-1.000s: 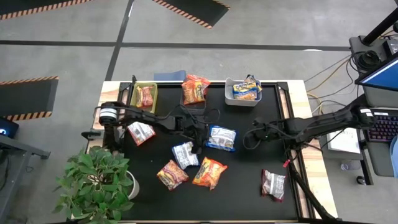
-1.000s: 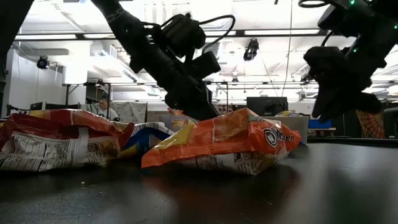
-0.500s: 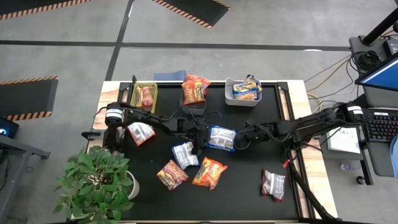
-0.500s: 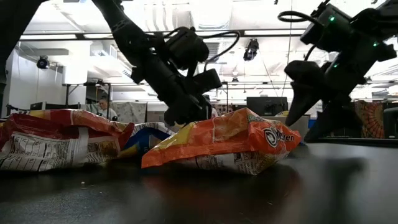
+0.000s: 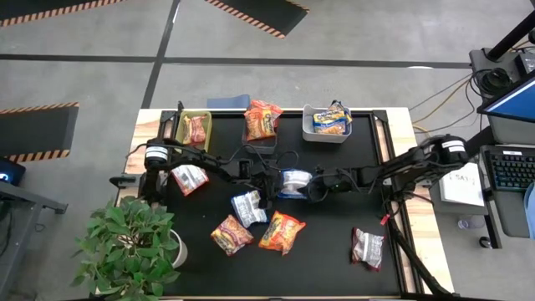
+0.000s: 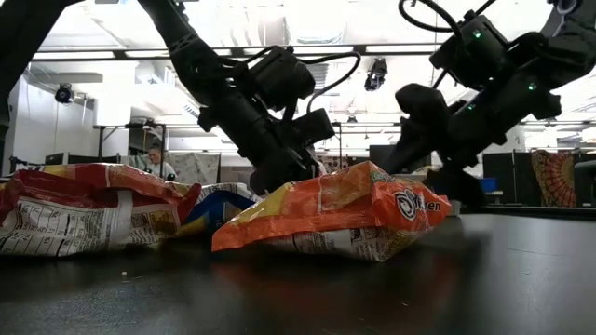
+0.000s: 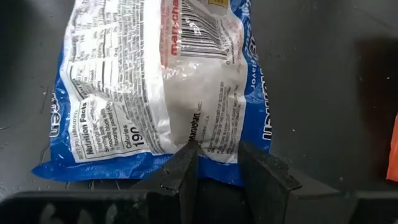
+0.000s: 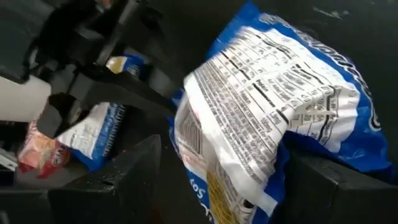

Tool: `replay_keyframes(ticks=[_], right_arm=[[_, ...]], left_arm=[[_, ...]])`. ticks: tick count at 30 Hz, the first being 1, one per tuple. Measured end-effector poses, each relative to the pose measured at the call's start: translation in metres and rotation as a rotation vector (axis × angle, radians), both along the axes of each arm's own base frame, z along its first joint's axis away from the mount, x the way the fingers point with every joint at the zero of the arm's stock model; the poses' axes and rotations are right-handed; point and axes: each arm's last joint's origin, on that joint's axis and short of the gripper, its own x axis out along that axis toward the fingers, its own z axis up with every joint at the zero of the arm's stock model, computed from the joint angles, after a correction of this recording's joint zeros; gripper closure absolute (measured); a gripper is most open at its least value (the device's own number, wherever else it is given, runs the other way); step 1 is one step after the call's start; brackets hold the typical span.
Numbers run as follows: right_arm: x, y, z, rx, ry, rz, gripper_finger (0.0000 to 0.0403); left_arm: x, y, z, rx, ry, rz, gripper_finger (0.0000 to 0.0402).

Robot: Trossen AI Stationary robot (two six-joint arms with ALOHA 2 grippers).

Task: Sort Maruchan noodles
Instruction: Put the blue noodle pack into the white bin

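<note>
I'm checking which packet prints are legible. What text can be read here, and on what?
"Nutrition Facts", "190": blue packet, left wrist view, pinched by the left gripper.
"Maruchan, Inc.": same packet.
Right wrist view, packet between the open right gripper: too blurred.
Orange packet: logo partial, unreadable.

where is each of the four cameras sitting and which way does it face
High view: above the table, looking straight down; both arms reach to the blue packet mid-table.
Low view: at table-top height, looking level into the room; an orange packet fills the front, both arms descend behind it.
Left wrist view: on the left arm, facing the blue packet, the left claw closed on its edge.
Right wrist view: on the right arm, the right claw open around the same packet.
Shared: both wrist views show the blue packet.
</note>
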Motion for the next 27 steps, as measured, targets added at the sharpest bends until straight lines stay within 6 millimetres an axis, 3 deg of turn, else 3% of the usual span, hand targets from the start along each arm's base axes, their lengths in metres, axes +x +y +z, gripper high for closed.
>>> replay_keyframes(ticks=[8,19,27], right_arm=[[0.004,-0.001,0.000,-0.054,-0.020,0.007,0.0201],[0.001,-0.003,0.012,-0.141,-0.052,0.039,0.0379],[-0.006,-0.003,0.032,-0.239,-0.076,0.091,0.0389]], left_arm=[[0.000,0.000,0.000,0.002,-0.006,0.002,0.0300],[-0.002,0.000,0.019,0.016,-0.049,0.004,0.0300],[-0.014,0.000,0.047,0.072,-0.026,-0.061,0.0300]])
